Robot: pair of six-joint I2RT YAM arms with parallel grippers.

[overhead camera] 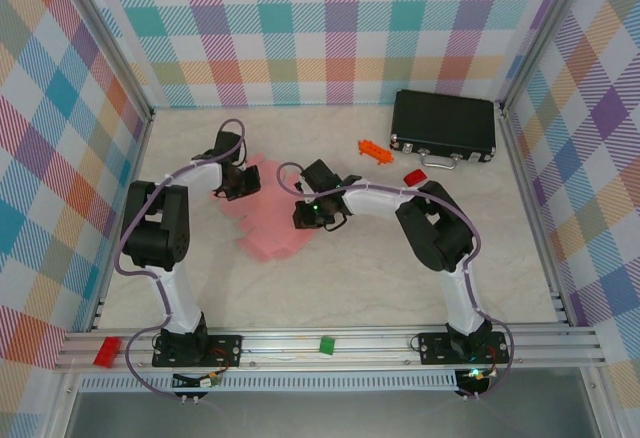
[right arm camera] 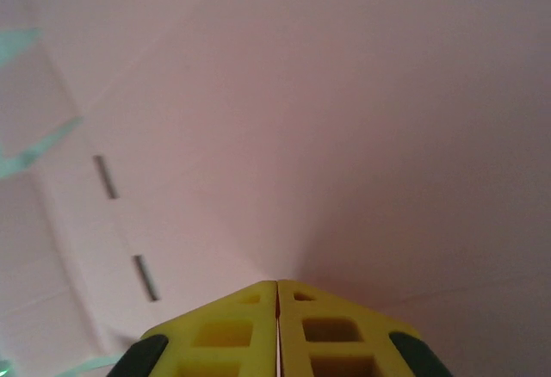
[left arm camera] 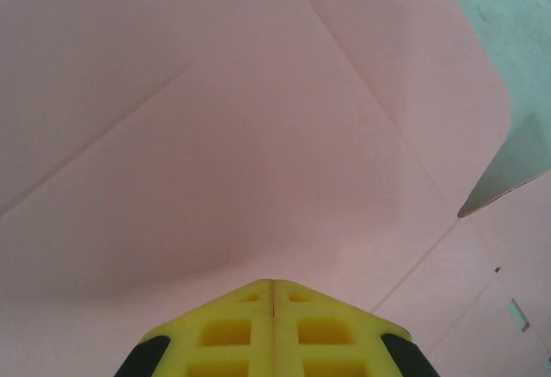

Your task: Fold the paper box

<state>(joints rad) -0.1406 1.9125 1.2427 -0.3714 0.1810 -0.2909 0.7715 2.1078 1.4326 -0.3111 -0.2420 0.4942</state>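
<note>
The paper box [overhead camera: 270, 228] is a flat pink die-cut sheet lying on the white table between the two arms. My left gripper [overhead camera: 238, 183] sits at its far left edge. In the left wrist view the yellow fingertips [left arm camera: 274, 282] are pressed together, and the pink card [left arm camera: 258, 136] with its fold lines and a rounded flap spreads out from them. My right gripper [overhead camera: 308, 216] is at the sheet's right edge. Its tips [right arm camera: 277, 284] are almost closed, with creases in the card [right arm camera: 301, 93] running into them and two small slots showing at the left.
A black case [overhead camera: 443, 126] lies at the back right. A small orange piece [overhead camera: 372, 150] and a red piece [overhead camera: 413, 177] sit in front of it. A green block [overhead camera: 327, 343] and a red block [overhead camera: 106, 350] rest on the front rail.
</note>
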